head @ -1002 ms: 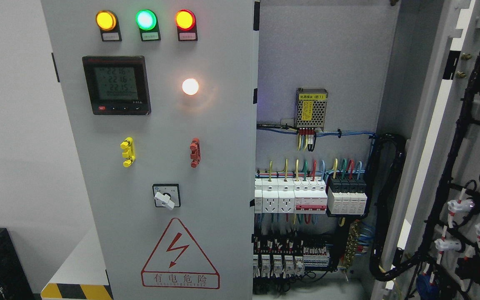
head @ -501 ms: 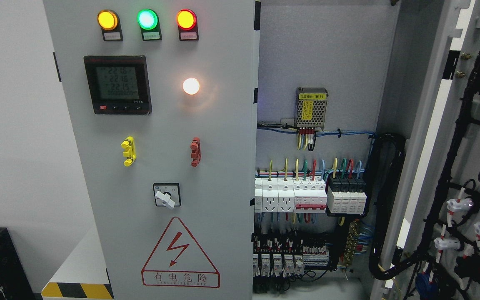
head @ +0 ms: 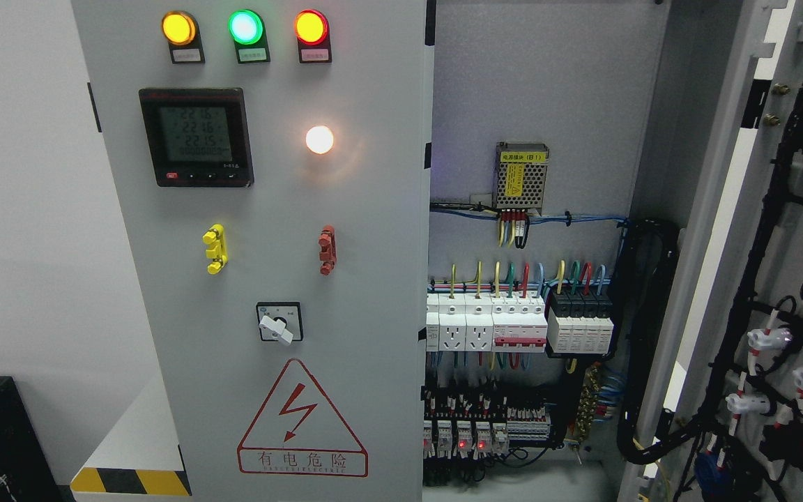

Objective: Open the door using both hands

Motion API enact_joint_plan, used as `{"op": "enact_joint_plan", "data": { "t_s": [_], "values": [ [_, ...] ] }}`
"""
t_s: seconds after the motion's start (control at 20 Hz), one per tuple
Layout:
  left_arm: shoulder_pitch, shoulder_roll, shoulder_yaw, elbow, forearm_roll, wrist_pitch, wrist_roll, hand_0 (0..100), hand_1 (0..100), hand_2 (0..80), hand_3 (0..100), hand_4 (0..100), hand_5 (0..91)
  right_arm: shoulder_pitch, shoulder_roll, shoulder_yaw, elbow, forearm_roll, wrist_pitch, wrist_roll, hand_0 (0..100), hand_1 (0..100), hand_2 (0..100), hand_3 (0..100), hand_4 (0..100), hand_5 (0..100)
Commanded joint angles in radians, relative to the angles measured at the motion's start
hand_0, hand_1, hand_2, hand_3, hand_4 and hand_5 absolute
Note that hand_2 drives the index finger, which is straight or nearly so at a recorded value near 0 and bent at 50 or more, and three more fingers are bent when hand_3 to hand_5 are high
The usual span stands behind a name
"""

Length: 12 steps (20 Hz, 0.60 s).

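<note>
Neither robot hand was in the head view at this moment, so you could not tell how far either was open or whether it held anything, and there was no hand to place things against; positions here go by the cabinet itself. The right door (head: 785, 279) stood swung wide, its inner face with the black wiring harness (head: 757, 279) turned toward you, and the breaker row (head: 520, 324) and power supply (head: 521, 176) lay exposed inside. The left door (head: 269, 279) was shut, carrying the meter (head: 196, 137), four indicator lamps (head: 245, 28) and the rotary switch (head: 279, 322). Judging from this, the left door was the step in hand. You would have done well to bring a hand to its free edge beside the opening, clear of the switch, and pull in an arc about the hinges on its far side.
</note>
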Motion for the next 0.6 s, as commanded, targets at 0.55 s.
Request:
{"op": "enact_joint_plan", "data": {
  "t_s": [0.55],
  "values": [
    [-0.002,-0.273,0.604,0.458,-0.326,0.011,0.113,0,0,0.0,0,0,0.0,0.044,-0.014,-0.002,-0.299,0.015,-0.012,0.003,0,0,0,0,0,0]
  ]
}}
